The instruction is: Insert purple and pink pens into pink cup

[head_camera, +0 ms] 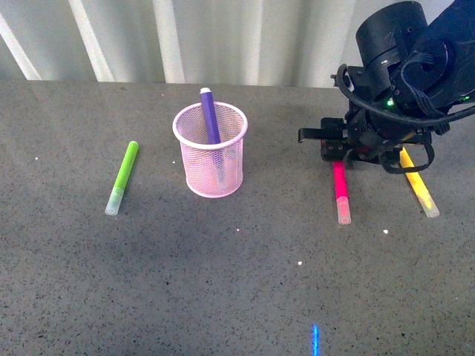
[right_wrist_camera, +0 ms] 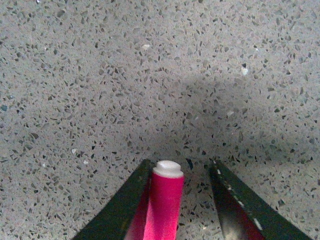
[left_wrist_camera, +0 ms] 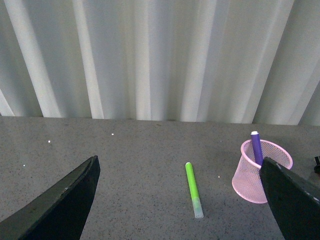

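Right tool [head_camera: 338,154] astride pink pen [head_camera: 341,190], end hidden

Bare tabletop [head_camera: 282,178] separates pink cup [head_camera: 194,174] and pink pen [head_camera: 341,185]; purple pen [head_camera: 209,111] leans across part of the cup's mouth; yellow marker [head_camera: 419,189] nearby.

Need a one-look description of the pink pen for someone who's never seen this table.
On the grey speckled table, find the black right gripper at the right side. The pink pen lies flat with its far end under that gripper, clear cap toward the camera. It is magenta, unlike the yellow marker just to its right.
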